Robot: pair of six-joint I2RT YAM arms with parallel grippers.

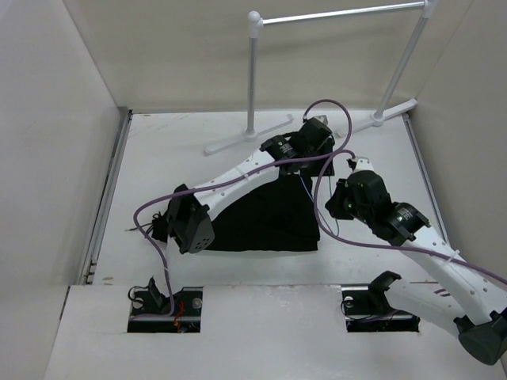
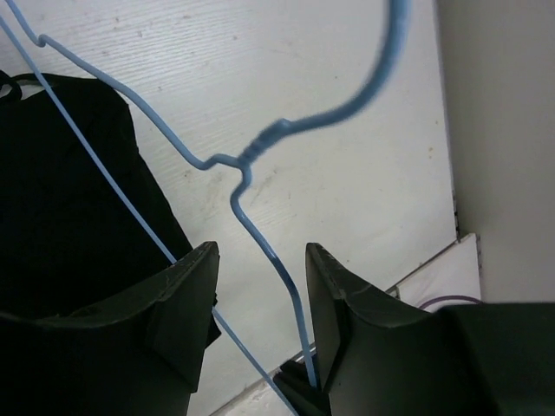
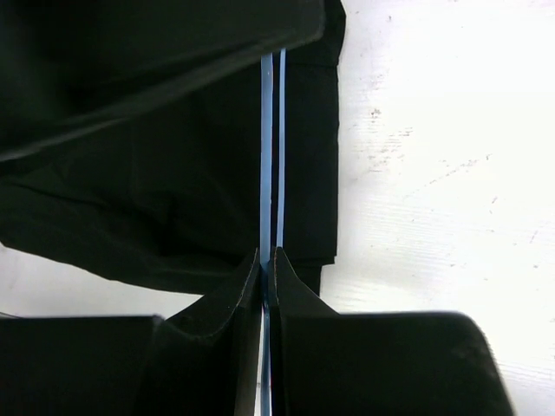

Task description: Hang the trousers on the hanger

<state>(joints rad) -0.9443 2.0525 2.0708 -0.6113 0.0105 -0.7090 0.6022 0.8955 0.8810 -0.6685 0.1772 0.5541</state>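
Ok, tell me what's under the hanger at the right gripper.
The trousers lie under the hanger wire pinched by the right gripper; farther along, the left arm covers the wire.

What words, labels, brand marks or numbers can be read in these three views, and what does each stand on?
No text can be read in any view.
trousers: plain black, no tag showing.
hanger: bare blue wire.
garment rack: plain white tube.
left arm and right arm: no legible marking; any there is too small to read.
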